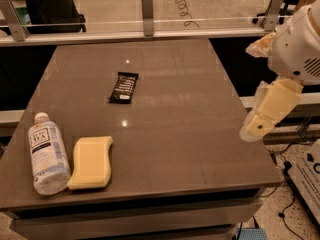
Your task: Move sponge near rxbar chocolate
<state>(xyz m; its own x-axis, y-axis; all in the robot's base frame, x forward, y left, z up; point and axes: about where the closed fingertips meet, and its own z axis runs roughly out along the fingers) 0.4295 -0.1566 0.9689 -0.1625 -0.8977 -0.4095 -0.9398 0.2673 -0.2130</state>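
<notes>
My gripper (257, 123) hangs far right of the sponge (91, 162), out past the table (200, 134) edge; it is open. The sponge lies near the front edge with a water bottle (47, 152) just beside it on its left. The rxbar chocolate (123, 87) sits behind the sponge, well apart. I'd approach from the sponge's right, over bare tabletop, and grip it from above, clear of the bottle.
</notes>
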